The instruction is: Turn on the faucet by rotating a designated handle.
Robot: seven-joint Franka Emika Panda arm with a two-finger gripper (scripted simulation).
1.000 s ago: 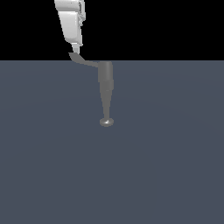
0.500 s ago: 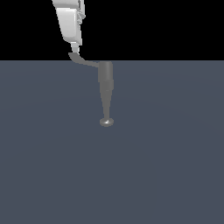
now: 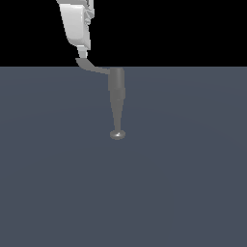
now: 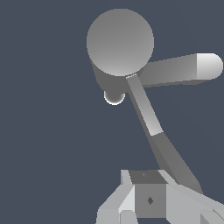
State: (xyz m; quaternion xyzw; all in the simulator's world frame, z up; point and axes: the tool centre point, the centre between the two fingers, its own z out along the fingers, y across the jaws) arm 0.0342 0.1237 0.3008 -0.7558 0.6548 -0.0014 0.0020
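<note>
In the exterior view the dull-grey faucet [image 3: 116, 87] stands mid-scene, its cylindrical body tapering down to a small shiny round end. The thin bent handle [image 3: 90, 66] juts from the body toward the exterior view's left. My white gripper [image 3: 83, 52] comes down from above, and its narrow tip rests on the handle's flattened end. Its fingers look pressed together with nothing between them. In the wrist view the faucet [image 4: 120, 42] shows from above. The handle [image 4: 151, 124] runs from it to beside my gripper [image 4: 148, 183].
A flat dark grey-blue floor [image 3: 183, 183] spreads all around the faucet. A second thick grey cylinder [image 4: 183, 70] with a pale rounded end sticks out sideways from the faucet body in the wrist view.
The gripper has edged slightly toward the exterior view's left and a little upward. The handle and faucet look almost unchanged.
</note>
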